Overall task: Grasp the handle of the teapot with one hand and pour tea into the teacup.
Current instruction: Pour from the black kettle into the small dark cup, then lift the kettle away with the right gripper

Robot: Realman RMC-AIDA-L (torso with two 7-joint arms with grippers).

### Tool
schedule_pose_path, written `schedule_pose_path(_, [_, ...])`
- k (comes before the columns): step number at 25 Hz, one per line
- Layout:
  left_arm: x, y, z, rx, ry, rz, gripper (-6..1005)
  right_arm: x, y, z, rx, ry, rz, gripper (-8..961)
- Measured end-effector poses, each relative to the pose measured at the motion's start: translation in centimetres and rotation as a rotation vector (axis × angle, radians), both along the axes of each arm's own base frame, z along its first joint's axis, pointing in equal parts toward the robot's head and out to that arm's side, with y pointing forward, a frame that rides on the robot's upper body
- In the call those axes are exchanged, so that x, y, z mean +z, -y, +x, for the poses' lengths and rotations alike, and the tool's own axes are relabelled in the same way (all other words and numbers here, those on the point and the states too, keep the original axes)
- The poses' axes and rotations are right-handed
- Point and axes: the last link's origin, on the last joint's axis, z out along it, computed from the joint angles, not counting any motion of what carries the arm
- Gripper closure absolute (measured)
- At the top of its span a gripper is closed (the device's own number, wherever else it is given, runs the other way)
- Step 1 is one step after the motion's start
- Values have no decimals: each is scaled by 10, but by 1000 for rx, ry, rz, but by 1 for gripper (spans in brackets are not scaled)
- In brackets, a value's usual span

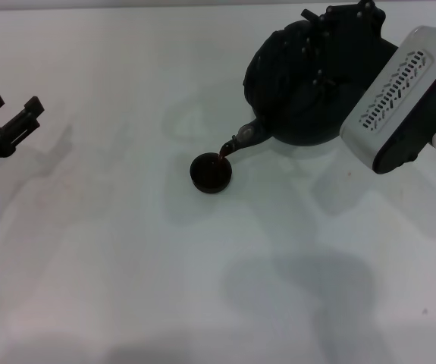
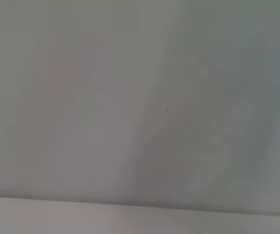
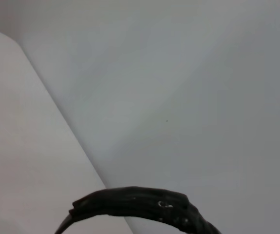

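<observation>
Right pincer point(image 1: 331, 45) on tilted teapot point(image 1: 301, 91), spout point(image 1: 240, 142) down-left toward teacup point(image 1: 211, 173).

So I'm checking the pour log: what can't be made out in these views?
- Right gripper: head view, its fingers blend into the black teapot; grip on the handle unseen.
- Teacup: fill level too small to judge.
- Left wrist view: only blank wall and bare table.
- Left gripper: cut by the edge.

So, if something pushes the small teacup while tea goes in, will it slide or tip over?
The teacup looks low and wide, so it would probably slide on the smooth white table rather than tip. It seems small and likely light, so the teapot spout just above its rim could shift it easily. Nothing holds it; the left tool is far away.
</observation>
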Motion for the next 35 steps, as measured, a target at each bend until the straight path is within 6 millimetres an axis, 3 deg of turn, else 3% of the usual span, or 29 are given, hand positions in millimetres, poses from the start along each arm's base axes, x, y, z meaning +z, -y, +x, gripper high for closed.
schedule_pose_path(35, [-3, -1, -1, 12, 1, -6, 197, -1, -1, 2, -2, 10, -2, 841])
